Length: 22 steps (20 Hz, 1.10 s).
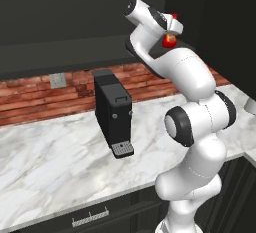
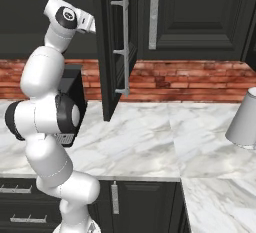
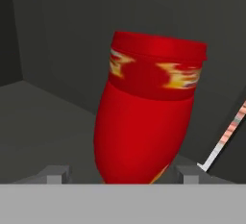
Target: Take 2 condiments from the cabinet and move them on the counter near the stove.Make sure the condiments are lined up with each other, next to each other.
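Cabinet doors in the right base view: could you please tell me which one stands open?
The left door: it is swung out edge-on over the counter, with its long handle sticking out sideways. The door to its right lies flat and closed.

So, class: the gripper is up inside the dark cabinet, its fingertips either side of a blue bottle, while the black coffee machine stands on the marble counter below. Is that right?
Not quite: the bottle is red, not blue, with a red cap and a flame-like band, as the hand view shows. The rest stands: the gripper straddles it inside the cabinet, and the coffee machine stands on the counter.
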### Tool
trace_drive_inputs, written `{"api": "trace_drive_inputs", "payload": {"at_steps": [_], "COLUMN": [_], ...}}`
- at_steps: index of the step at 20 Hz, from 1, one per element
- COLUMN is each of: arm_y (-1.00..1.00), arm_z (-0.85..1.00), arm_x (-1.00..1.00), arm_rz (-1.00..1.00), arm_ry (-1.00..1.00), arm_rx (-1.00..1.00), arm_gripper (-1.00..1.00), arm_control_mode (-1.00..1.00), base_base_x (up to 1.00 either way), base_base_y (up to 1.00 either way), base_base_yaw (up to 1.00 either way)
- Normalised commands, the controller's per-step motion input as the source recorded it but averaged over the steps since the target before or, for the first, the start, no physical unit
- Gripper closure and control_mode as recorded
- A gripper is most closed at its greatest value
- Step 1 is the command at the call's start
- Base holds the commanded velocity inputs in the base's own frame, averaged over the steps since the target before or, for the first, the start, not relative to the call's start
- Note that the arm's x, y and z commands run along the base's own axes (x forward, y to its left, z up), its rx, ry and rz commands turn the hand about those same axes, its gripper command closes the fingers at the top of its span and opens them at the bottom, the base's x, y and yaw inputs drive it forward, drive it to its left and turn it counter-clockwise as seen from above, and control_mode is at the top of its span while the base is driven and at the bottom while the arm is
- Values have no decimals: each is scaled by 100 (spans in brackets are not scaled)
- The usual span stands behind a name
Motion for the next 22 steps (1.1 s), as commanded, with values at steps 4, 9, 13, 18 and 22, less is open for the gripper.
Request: {"api": "trace_drive_inputs", "payload": {"at_steps": [4,9,13,18,22], "arm_y": [-7,-3,-14,-5,0], "arm_z": [-2,-1,-8,-3,0], "arm_x": [0,0,-11,-41,-46], "arm_rz": [-1,0,0,0,0], "arm_ry": [0,0,-1,-5,-5], "arm_rx": [0,0,0,0,0], "arm_gripper": [100,100,100,100,100], "arm_control_mode": [-100,-100,-100,-100,-100], "base_base_x": [0,0,0,0,0], "base_base_y": [0,0,0,0,0], "base_base_yaw": [0,0,0,0,0]}}
